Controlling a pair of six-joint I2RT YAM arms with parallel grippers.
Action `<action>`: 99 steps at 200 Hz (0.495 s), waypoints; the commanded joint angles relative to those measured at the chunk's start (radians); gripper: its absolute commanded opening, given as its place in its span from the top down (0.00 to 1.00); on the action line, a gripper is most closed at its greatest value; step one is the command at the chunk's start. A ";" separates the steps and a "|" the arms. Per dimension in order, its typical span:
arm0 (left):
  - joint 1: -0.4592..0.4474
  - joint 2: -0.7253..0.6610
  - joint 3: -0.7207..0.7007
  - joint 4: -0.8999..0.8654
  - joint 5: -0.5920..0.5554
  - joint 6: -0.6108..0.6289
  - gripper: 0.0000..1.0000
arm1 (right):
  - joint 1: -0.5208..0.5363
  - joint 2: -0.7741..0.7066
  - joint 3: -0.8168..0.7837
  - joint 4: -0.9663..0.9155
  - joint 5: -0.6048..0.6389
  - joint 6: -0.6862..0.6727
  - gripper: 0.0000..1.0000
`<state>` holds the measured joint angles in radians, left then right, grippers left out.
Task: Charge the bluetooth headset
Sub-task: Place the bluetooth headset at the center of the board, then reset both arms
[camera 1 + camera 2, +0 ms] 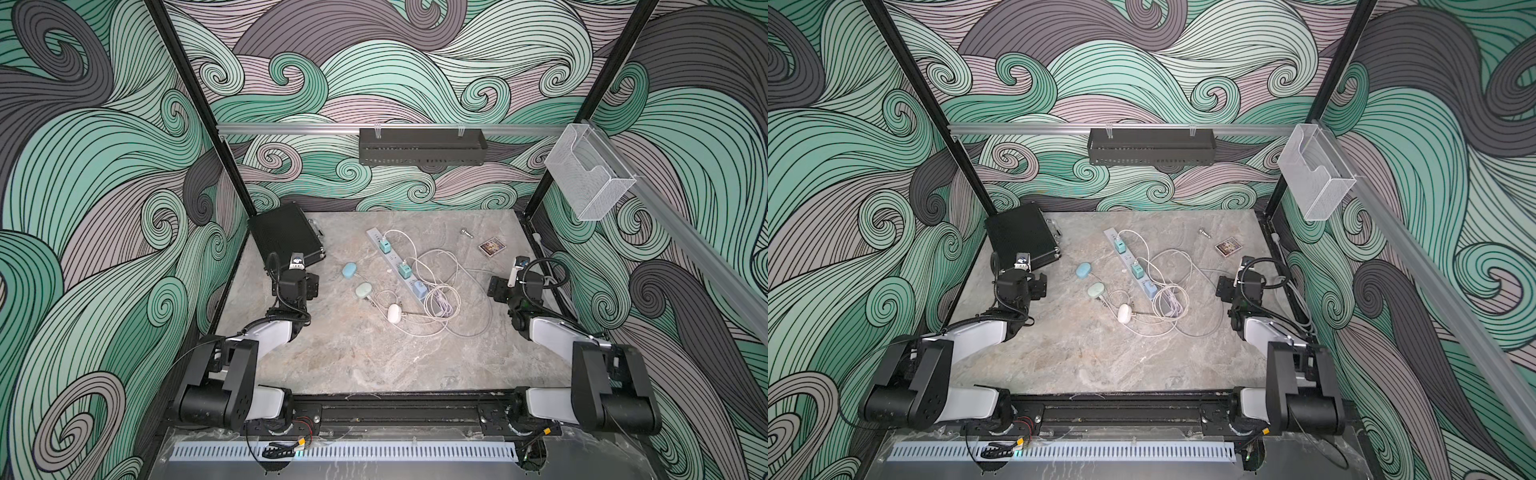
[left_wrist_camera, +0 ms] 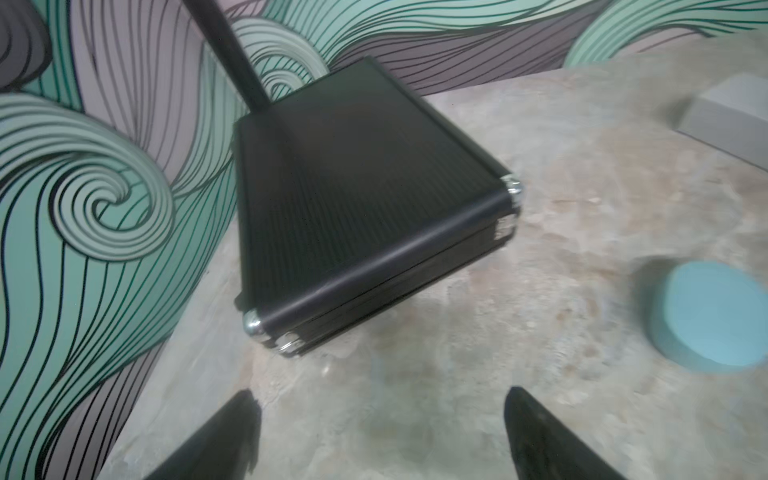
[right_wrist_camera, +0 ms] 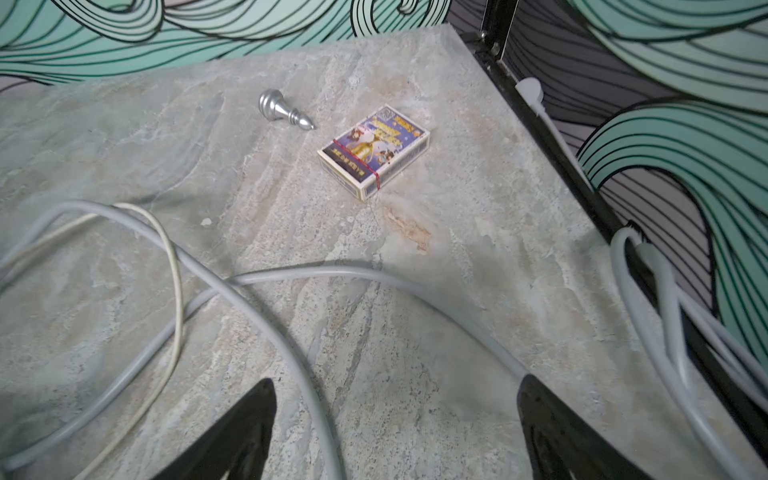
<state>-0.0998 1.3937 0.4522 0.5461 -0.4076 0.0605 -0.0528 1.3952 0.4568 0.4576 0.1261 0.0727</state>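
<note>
Sprawling cables [image 1: 442, 305] ring power strip [image 1: 390, 259]; black case [image 1: 286, 237], card box [image 1: 491, 247] nearby

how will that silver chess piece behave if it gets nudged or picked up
The silver chess piece lies on its side and tapers from a round base to a point, so a nudge would probably roll it in a curve rather than slide it straight. Its smooth, shiny finish looks slippery to pinch. It looks rigid, perhaps metal, so it should not bend.
</note>
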 commanded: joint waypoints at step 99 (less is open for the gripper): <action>0.110 0.151 -0.011 0.215 0.112 -0.129 0.05 | 0.062 0.161 -0.104 0.522 -0.002 -0.053 0.00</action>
<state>-0.0109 1.5414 0.4183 0.7353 -0.3035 -0.0181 0.0113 1.5463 0.3576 0.8459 0.0868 0.0254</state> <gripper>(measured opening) 0.944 0.995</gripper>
